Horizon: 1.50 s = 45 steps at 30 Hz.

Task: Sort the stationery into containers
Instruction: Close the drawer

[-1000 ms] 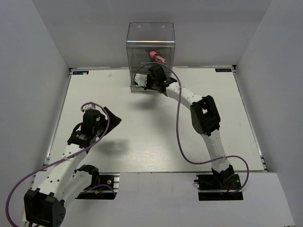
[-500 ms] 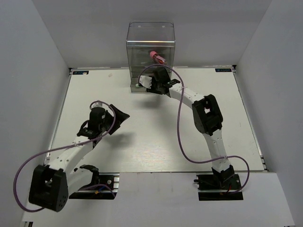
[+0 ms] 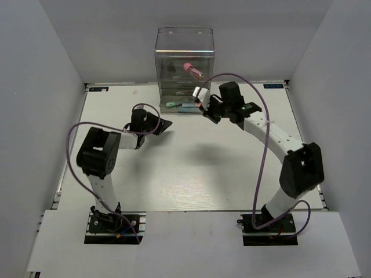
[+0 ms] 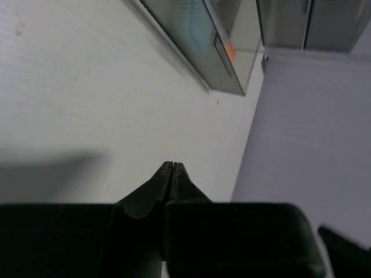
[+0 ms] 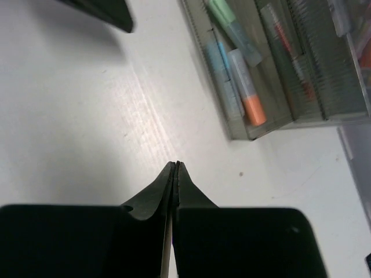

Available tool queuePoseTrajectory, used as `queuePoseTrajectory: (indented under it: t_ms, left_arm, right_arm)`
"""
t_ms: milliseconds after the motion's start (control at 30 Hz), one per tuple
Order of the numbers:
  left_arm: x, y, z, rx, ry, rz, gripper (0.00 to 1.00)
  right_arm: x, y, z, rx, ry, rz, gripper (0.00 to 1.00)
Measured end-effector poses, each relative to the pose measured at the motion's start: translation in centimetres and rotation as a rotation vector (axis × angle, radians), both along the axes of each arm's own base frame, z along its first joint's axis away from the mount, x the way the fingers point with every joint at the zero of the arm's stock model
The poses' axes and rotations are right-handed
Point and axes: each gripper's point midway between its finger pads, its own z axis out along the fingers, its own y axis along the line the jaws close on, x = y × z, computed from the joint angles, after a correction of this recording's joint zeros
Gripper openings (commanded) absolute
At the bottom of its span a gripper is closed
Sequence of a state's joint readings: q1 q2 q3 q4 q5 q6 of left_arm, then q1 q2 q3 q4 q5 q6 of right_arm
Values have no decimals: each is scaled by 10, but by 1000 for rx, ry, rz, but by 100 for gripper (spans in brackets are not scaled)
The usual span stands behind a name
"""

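The container is a tall clear box with dark-tinted drawers at the table's back edge. Its bottom drawer is pulled out. In it lie an orange-and-grey marker, a light blue marker and a green-capped marker. A thin red pen lies in the drawer above. A pink-red tube sits higher in the box. My right gripper is shut and empty, just right of the open drawer's front. My left gripper is shut and empty too, over the table left of the drawer.
White walls close in the table on the left, back and right. The left gripper's dark tip shows at the top of the right wrist view, close to the drawer. Both arms' purple cables loop above the table.
My right gripper pulled back from the box to the right and shut, leaving the bottom drawer out. My left arm swung forward toward the box and its gripper shut.
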State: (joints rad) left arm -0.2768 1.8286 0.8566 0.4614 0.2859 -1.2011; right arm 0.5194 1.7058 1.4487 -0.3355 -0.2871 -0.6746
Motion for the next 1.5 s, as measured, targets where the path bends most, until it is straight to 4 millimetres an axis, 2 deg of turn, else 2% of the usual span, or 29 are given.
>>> queuePoseTrajectory:
  t_ms: [100,267,367,500,767,1133,1333,1500]
  left_arm:
    - [26,-14,-13,-73,7,-4,8]
    - [67,-29,-26,-143,5,5,8]
    - [89,-35,-21,-163,-17,13,9]
    - [112,-40,-11,-176,-48,25,9]
    - [139,-45,-11,-177,-46,43,9]
    - [169,-56,-18,-161,-35,63,11]
    - [173,-56,-26,-147,-16,81,11]
    - [171,-53,-31,-140,-5,88,16]
  right_arm:
    - [-26,-19,-6,21,35,-9,0]
    - [-61,-51,-45,-4,132,-47,0]
    - [-70,-65,-56,-11,166,-73,0]
    - [-71,-76,-54,7,167,-107,0]
    - [-64,-88,-48,32,161,-151,0]
    - [-61,-95,-48,48,173,-175,0]
    - [-61,-97,-48,51,175,-179,7]
    - [-63,-99,-53,52,190,-180,14]
